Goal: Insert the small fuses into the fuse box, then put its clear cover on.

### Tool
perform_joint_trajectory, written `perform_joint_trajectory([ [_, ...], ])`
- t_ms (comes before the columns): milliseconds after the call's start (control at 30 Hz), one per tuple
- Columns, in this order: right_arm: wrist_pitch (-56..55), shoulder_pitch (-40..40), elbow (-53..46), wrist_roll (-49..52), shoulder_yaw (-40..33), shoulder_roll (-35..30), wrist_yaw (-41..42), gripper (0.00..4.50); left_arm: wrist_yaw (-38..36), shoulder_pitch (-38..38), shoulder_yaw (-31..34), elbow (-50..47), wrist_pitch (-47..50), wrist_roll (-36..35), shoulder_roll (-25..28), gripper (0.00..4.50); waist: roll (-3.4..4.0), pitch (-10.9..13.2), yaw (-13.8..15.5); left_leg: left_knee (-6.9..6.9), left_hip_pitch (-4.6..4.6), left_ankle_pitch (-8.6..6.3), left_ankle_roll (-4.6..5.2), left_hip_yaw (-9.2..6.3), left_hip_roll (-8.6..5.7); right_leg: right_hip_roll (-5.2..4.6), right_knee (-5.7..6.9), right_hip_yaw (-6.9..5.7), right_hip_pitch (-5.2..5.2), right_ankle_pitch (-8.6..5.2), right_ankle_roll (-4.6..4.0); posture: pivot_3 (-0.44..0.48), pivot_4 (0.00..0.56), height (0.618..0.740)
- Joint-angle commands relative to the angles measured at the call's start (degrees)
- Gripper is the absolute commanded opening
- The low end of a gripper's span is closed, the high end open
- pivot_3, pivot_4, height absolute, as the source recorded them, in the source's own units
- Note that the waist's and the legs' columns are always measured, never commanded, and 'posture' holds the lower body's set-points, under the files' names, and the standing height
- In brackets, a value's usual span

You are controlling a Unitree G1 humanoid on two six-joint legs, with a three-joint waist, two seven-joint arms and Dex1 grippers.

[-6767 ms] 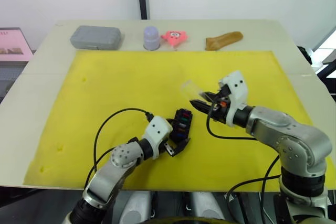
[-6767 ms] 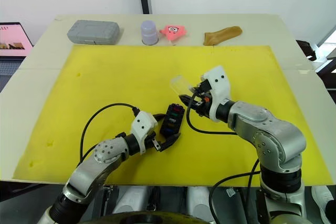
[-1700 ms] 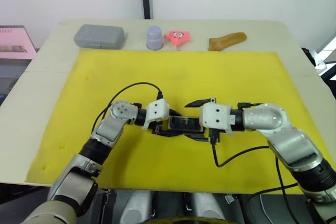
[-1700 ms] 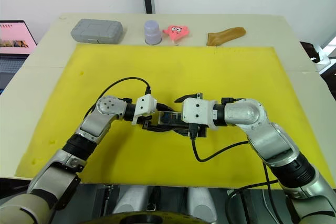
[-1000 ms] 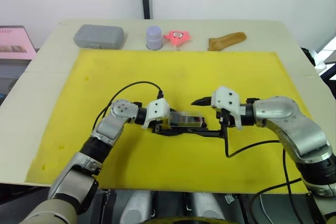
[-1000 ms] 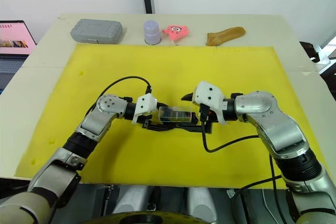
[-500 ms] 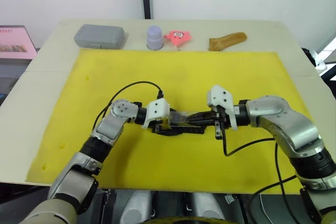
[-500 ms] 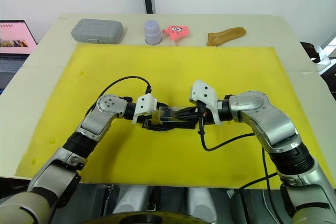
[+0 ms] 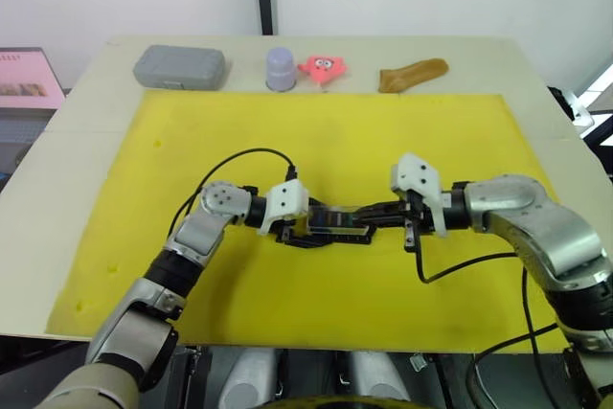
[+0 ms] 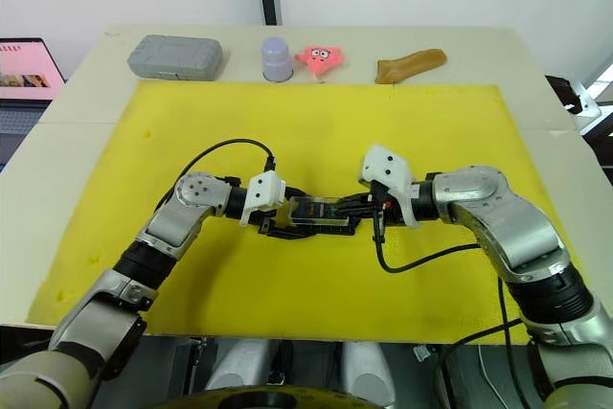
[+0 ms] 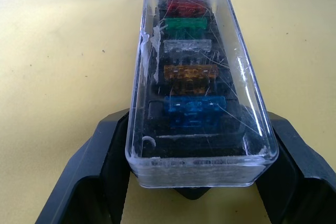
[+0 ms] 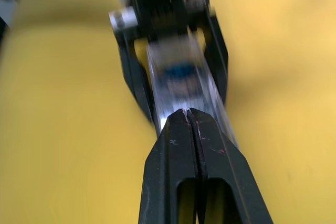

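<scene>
Frame centre, on yellow mat (image 9: 460, 141): left gripper (image 11: 191, 179) clamps fuse box (image 11: 184, 148), clear cover (image 11: 197, 66) over fuses (image 11: 186, 72). Right gripper (image 12: 189, 116), fingers together, presses cover end. Risk: off-centre push skews cover, leaving it unseated.

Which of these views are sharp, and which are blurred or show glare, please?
Left wrist view: sharp, scratches visible on the clear cover. Right wrist view: shut right gripper crisp, the cover beyond blurred. Eye views: evenly lit yellow mat, soft shadows.
</scene>
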Motion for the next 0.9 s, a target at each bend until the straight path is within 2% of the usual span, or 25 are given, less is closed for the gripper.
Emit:
perform_joint_trajectory([
  [33, 0.3, -2.0, -2.0, 2.1, -2.6, -0.9, 0.7, 0.92, 0.5, 0.3, 0.5, -0.3, 0.8, 0.7, 0.6, 2.59, 0.00, 0.0, 0.0, 0.00, 0.00, 0.00, 0.00, 0.00, 0.00, 0.00, 0.00, 0.00, 0.00, 0.00, 0.00, 0.000, 0.150, 0.740],
  [267, -10.0, -2.4, 1.8, -7.7, 4.4, -3.8, 4.1, 4.45, 0.3, 0.6, 0.4, -0.3, 0.3, 0.9, 0.7, 2.59, 0.00, 0.0, 0.0, -0.01, 0.00, 0.00, 0.00, 0.00, 0.00, 0.00, -0.01, 0.00, 0.00, 0.00, 0.00, 0.000, 0.150, 0.740],
  [500, -12.5, -5.3, 4.8, -13.1, 9.6, -2.1, 5.0, 4.45, 0.4, 0.2, 0.4, -0.3, 0.5, 0.8, 0.5, 2.59, 0.00, 0.0, 0.0, 0.00, 0.00, 0.00, 0.00, 0.01, 0.00, 0.00, 0.00, 0.00, -0.01, 0.00, 0.00, 0.000, 0.150, 0.740],
  [633, -12.9, -6.0, 6.0, -14.0, 10.1, -0.7, 4.8, 4.45, 0.3, 0.2, 0.4, -0.2, 0.5, 0.8, 0.6, 2.59, 0.00, 0.0, 0.0, 0.00, 0.00, 0.00, 0.00, 0.00, 0.00, 0.00, 0.00, 0.00, -0.01, 0.00, 0.00, 0.000, 0.150, 0.740],
  [733, -12.5, -6.1, 6.0, -14.7, 9.9, -0.2, 4.3, 3.58, 0.4, 0.3, 0.5, -0.3, 0.7, 0.8, 0.7, 2.59, 0.00, 0.0, 0.0, 0.00, -0.01, 0.00, 0.00, 0.01, 0.00, 0.00, 0.00, -0.01, -0.02, 0.00, 0.00, 0.000, 0.150, 0.740],
  [867, -11.9, -5.7, 5.4, -14.0, 9.0, 0.3, 4.5, 1.67, 0.5, 0.4, 0.5, -0.4, 0.9, 0.7, 0.7, 2.59, 0.00, 0.0, -0.1, 0.00, 0.00, 0.00, 0.00, 0.01, 0.00, 0.00, 0.00, 0.00, -0.02, 0.00, 0.00, 0.000, 0.150, 0.740],
  [900, -11.6, -5.7, 5.2, -13.6, 8.7, 0.3, 4.7, 1.69, 0.5, 0.4, 0.5, -0.4, 0.9, 0.8, 0.6, 2.59, 0.00, 0.0, -0.1, 0.01, 0.00, 0.00, -0.01, 0.01, 0.00, 0.00, 0.01, 0.00, -0.02, 0.00, 0.00, 0.000, 0.150, 0.740],
])
